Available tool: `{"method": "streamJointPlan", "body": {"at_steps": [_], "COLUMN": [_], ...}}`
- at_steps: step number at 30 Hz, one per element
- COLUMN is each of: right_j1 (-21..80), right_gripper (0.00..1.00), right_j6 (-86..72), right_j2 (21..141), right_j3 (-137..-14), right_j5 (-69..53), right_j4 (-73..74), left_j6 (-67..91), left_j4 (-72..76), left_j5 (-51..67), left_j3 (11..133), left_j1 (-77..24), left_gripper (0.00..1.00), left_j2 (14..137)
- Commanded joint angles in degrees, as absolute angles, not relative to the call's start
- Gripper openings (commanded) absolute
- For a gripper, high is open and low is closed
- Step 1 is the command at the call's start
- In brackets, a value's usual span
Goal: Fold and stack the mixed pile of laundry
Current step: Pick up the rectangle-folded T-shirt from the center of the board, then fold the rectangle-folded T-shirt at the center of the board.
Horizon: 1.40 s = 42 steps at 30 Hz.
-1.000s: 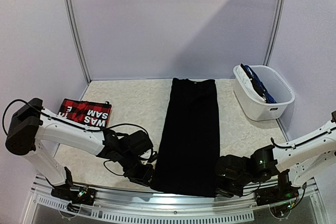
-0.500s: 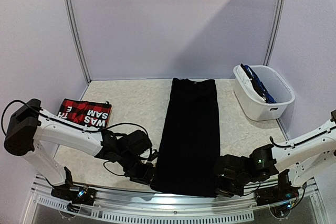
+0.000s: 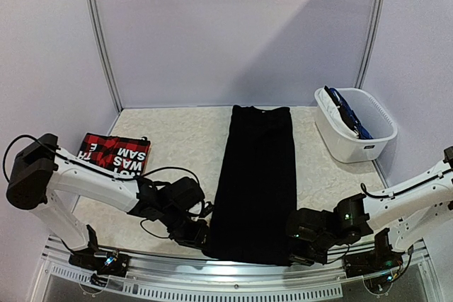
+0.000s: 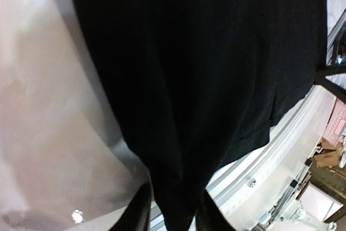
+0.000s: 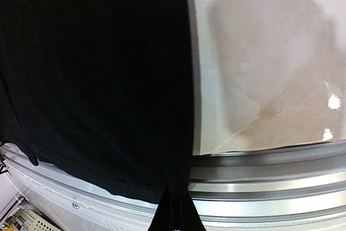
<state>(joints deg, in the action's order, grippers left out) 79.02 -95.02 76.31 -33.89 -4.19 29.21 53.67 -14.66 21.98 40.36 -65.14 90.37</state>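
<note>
- Left gripper (image 4: pixel 173 216) and right gripper (image 5: pixel 176 212) each look pinched shut on a near corner of the black garment (image 3: pixel 256 182).
- It lies flat, a long strip down the middle of the table (image 3: pixel 177 139).
- Soft, light and floppy, I'd guess, so the corners are the spot to hold.

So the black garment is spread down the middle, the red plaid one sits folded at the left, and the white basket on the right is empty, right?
Not quite. The white basket isn't empty: the top view shows a blue garment inside it. The black garment is spread down the middle and the red plaid one sits folded at the left.
</note>
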Motion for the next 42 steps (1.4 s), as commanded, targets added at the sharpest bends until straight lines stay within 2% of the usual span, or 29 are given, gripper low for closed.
{"method": "streamJointPlan", "body": {"at_steps": [1, 5, 6, 15, 25, 34, 42], "right_j1": [79.36, 79.29, 79.32, 79.34, 79.37, 78.61, 73.70], "right_gripper": [0.00, 0.00, 0.00, 0.00, 0.00, 0.00, 0.00], "right_j6": [-94.56, -94.57, -94.57, -93.37, -92.71, -92.75, -88.14], "right_j2": [77.02, 76.43, 76.22, 73.91, 73.07, 71.66, 71.60], "right_j3": [-34.76, -34.97, -35.09, -41.61, -48.80, -50.40, -53.99], "right_j5": [-4.33, -3.97, -3.88, -1.64, 2.01, 5.02, 5.59], "right_j4": [31.47, 31.99, 32.22, 40.72, 47.89, 50.18, 50.89], "left_j6": [53.53, 53.19, 53.10, 50.94, 47.81, 46.44, 45.71], "left_j4": [-11.25, -10.47, -10.83, -24.27, -34.89, -39.41, -41.92], "left_j5": [23.44, 24.89, 25.16, 22.57, 22.30, 21.26, 21.27], "left_j3": [40.10, 41.26, 41.71, 47.26, 53.98, 58.49, 62.55], "left_j1": [-65.55, -66.04, -66.20, -66.62, -66.46, -64.18, -60.74], "left_gripper": [0.20, 0.02, 0.00, 0.00, 0.00, 0.00, 0.00], "left_j2": [92.70, 94.34, 94.40, 87.41, 86.23, 86.70, 87.72]}}
